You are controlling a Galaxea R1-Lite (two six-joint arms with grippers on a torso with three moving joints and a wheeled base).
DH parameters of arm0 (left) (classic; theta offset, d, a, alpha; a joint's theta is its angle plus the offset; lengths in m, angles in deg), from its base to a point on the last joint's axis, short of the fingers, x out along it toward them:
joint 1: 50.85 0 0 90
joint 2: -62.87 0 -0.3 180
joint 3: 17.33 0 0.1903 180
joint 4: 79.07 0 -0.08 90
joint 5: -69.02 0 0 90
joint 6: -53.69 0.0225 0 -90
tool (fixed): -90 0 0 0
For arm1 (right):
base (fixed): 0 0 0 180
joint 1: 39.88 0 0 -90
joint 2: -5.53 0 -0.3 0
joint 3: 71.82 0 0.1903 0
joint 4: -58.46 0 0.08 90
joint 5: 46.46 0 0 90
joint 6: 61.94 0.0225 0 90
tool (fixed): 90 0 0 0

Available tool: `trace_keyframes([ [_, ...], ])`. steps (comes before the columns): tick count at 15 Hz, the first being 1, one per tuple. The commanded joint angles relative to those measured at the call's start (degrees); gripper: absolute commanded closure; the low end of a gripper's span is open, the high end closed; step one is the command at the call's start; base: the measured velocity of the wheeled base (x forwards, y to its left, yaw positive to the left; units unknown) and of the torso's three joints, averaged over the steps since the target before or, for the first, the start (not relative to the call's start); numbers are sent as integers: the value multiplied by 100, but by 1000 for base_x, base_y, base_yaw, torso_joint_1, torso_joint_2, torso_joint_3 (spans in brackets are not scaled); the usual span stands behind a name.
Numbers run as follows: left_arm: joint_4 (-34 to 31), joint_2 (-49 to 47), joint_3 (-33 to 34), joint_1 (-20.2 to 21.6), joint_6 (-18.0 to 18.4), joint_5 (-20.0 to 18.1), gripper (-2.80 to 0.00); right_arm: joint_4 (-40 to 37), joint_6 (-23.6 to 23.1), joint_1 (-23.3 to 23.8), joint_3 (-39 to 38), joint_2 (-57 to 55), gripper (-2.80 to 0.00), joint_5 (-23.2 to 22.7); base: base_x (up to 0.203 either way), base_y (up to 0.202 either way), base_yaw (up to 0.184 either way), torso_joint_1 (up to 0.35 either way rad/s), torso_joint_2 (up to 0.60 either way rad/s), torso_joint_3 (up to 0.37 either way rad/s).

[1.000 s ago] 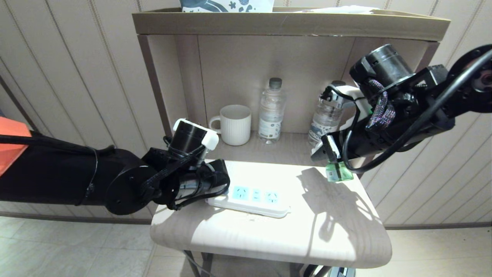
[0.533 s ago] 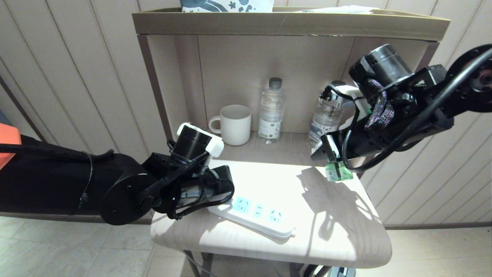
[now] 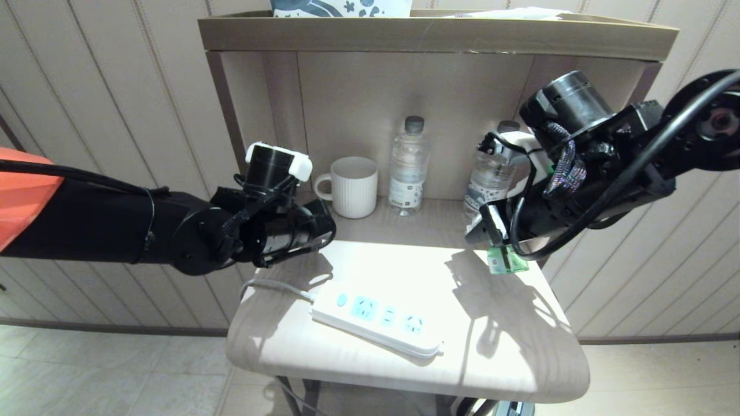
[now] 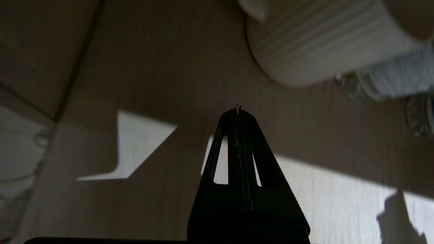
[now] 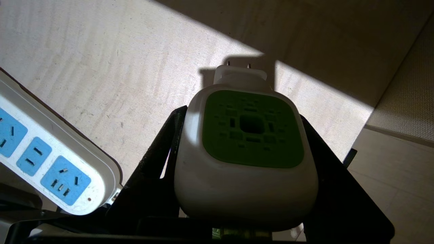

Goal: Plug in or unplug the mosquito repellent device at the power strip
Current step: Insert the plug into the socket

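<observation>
The power strip [image 3: 376,315] [image 5: 44,162], white with light-blue sockets, lies slanted near the small table's front, and its cord [image 3: 272,284] runs off to the left. My right gripper [image 3: 492,231] [image 5: 240,117] is shut on the mosquito repellent device [image 5: 244,152], gripping its white-and-green head from both sides. It holds the device above the table's back right, apart from the strip, with the prongs pointing away from the wrist. The green bottle [image 3: 507,260] hangs below the fingers. My left gripper [image 3: 328,226] [image 4: 238,110] is shut and empty, raised at the table's back left, clear of the strip.
A white ribbed mug [image 3: 354,186] [image 4: 315,44] and two clear water bottles [image 3: 409,167] [image 3: 488,179] stand at the back of the shelf recess. The cabinet's side walls [image 3: 254,133] close in both sides. The table's rounded front edge [image 3: 404,375] lies just beyond the strip.
My left arm turned the strip's right end toward the table front, then lifted off it and drew back to the left, uncovering the button end and cord. The right gripper holds still with the device.
</observation>
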Motion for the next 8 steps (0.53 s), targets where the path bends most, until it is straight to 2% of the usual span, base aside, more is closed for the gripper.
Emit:
trace_keyframes([
  [1,-33,-48,-326,319,-26,3,0,-20,4,-1,6,-6,0,0,0,0,0,0,0,0],
  [3,-199,207,-348,414,52,1,0,-20,13,-1,24,-6,0,0,0,0,0,0,0,0],
  [8,-1151,2051,2,824,578,-38,0,-20,22,-10,24,2,0,0,0,0,0,0,0,0],
])
